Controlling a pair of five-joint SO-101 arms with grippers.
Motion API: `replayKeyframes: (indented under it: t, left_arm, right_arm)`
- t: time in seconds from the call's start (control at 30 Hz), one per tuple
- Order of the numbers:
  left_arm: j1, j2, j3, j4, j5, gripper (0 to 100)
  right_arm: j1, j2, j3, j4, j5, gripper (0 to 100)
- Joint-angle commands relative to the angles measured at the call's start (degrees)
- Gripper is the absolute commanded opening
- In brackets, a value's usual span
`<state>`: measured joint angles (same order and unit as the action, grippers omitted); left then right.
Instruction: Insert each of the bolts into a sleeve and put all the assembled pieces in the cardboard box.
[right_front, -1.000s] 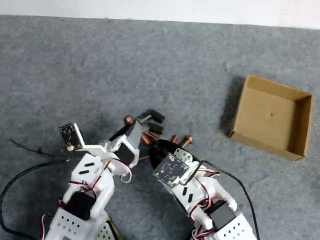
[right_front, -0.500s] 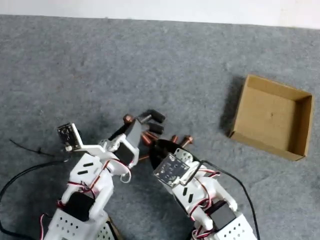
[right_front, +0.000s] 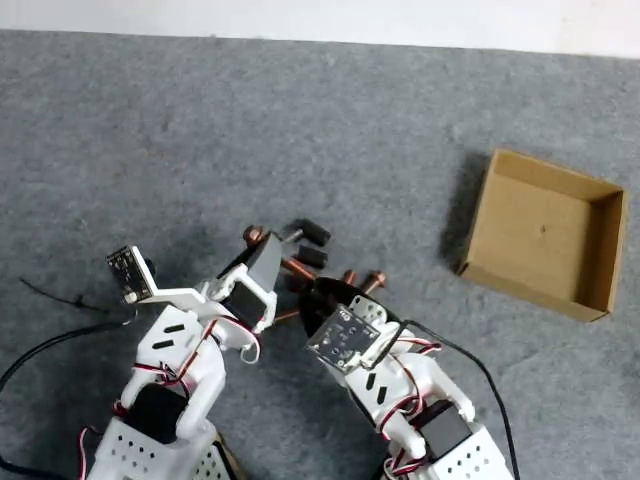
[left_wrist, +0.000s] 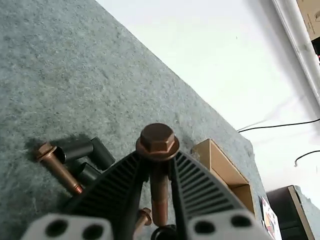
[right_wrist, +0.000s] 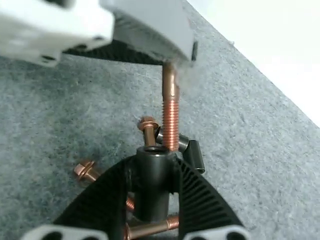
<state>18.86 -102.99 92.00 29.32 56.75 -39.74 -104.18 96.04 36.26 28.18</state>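
Left jaws: clamped on a copper bolt (left_wrist: 157, 142), gripping the shank just under the hexagonal head. Right jaws: clamped around a black sleeve (right_wrist: 151, 187), open end facing the bolt. The thread tip sits at the sleeve's mouth.

Judgement: both parts look small, stiff and smooth. The bolt could swivel in a light grip, so holding it close under the head is sound.

Spare bolts (right_front: 362, 281) and spare sleeves (right_front: 314, 234) lie on the table (right_front: 300, 130) between the arms. The cardboard box (right_front: 540, 232) stands well apart.

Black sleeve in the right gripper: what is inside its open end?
The threaded tip of the copper bolt, held by the left gripper, meets the rim of the sleeve; its wall hides whether it is inside.
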Motion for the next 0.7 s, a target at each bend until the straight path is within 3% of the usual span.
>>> replayKeyframes:
  t: [0.0, 0.27, 0.53, 0.67]
  left_arm:
    - [1.27, -0.84, -3.91, -1.32, 0.53, 0]
    - [1.27, -0.84, -8.48, 5.01, 0.70, 0]
    - [1.36, -0.84, -7.34, 5.36, 0.62, 0]
    - [5.14, -0.84, -7.25, 6.51, 0.35, 0]
  right_arm:
    - [1.80, -1.01, 5.32, -1.98, 0.53, 0.4]
    - [1.80, -1.01, 5.32, -1.98, 0.53, 0.4]
    - [1.80, -1.01, 5.32, -1.98, 0.53, 0.4]
    - [1.80, -1.01, 5.32, -1.98, 0.53, 0.4]
